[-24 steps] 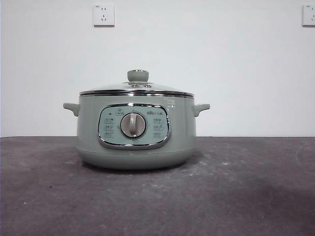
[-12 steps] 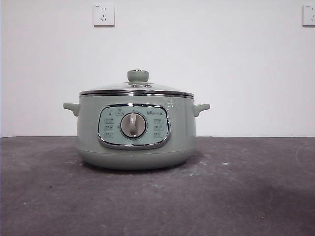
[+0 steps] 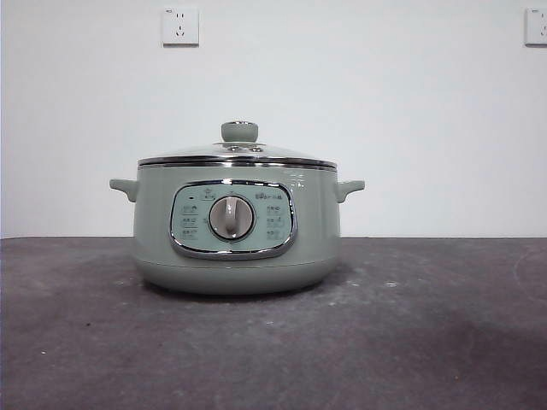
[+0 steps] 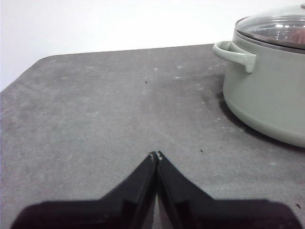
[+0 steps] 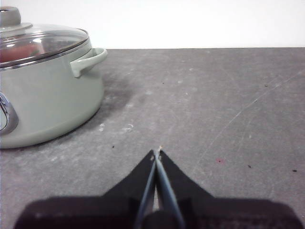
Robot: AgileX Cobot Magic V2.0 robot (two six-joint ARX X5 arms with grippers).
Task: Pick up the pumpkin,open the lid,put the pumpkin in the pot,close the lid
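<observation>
**Lid on, pumpkin seems to be inside**

On the grey surface (image 3: 444, 342) sat the green pot (image 3: 237, 226), with the lid (image 3: 238, 155) resting on its rim. Through the glass, both wrist views showed a reddish blur that was likely the pumpkin (image 5: 19, 51), already in the pot. The left end effector (image 4: 156, 156) and the right end effector (image 5: 157, 152) each had jaws pressed together, holding nothing, well apart from the pot. The job looked done. Next, the arms only needed to keep away.

Sage-green pot (image 3: 237, 243) (chrome-framed panel), clear steel-rimmed lid (image 3: 237, 154), speckled dark-grey table (image 3: 427, 342).
</observation>
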